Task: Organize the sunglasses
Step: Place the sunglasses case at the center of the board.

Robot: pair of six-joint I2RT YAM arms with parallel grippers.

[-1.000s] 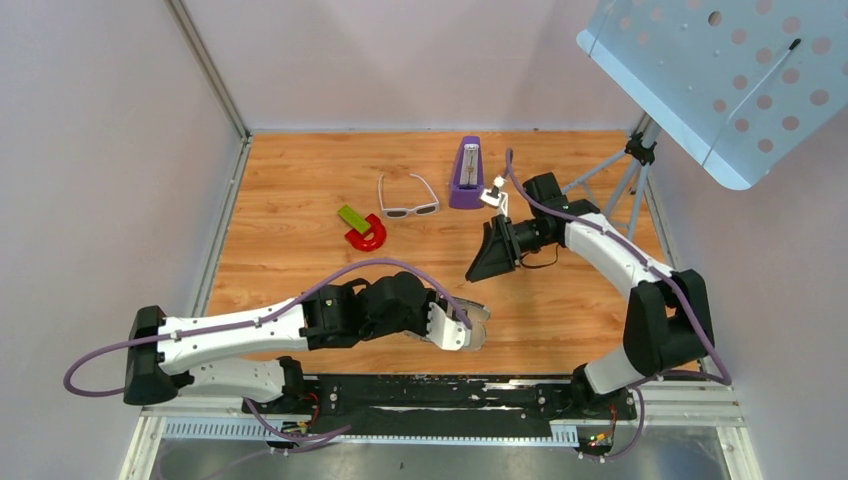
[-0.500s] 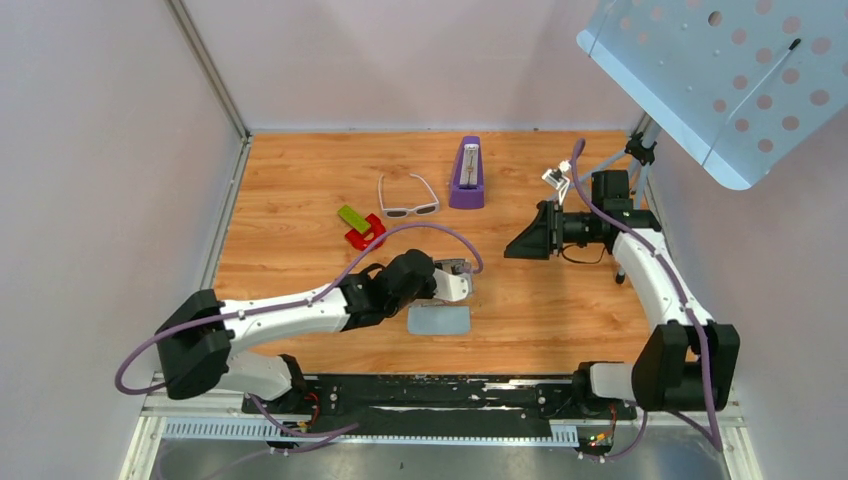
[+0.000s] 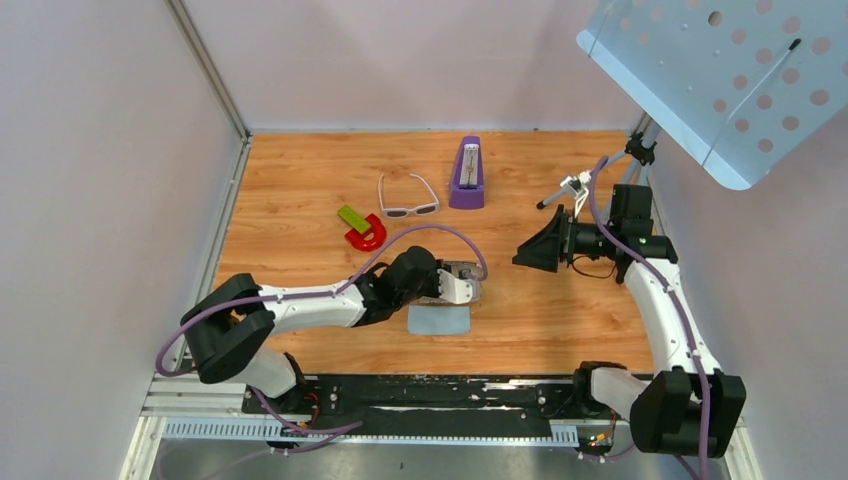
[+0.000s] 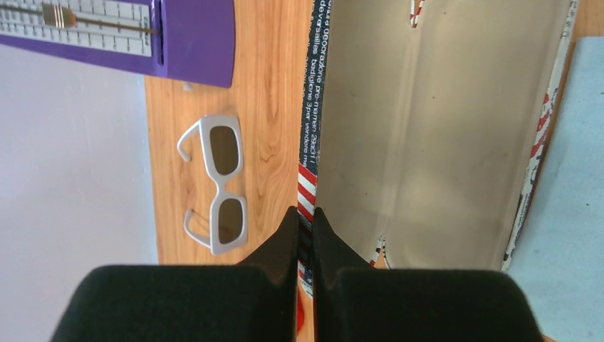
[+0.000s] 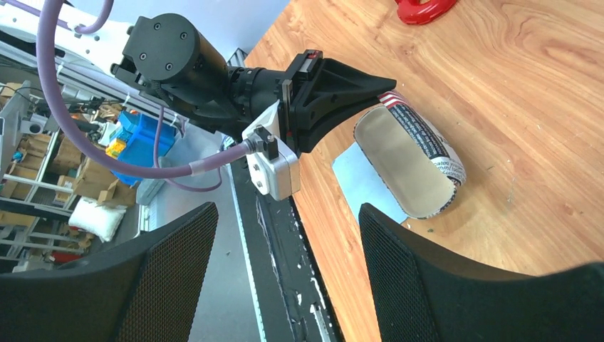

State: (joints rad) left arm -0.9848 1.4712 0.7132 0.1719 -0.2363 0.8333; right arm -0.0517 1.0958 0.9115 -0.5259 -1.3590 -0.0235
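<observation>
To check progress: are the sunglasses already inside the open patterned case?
No, the sunglasses lie on the table beside the case, whose beige inside shows nothing in it.

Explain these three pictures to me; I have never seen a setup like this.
Two robot arms stand at the near edge of a wooden table. One picture looks down from above; the other two come from a camera on each wrist. The left gripper pinches the wall of an open striped glasses case, next to a light blue cloth. The right gripper hangs open, holding nothing. Farther back lie white sunglasses, a purple metronome, a red horseshoe magnet and a green block.
</observation>
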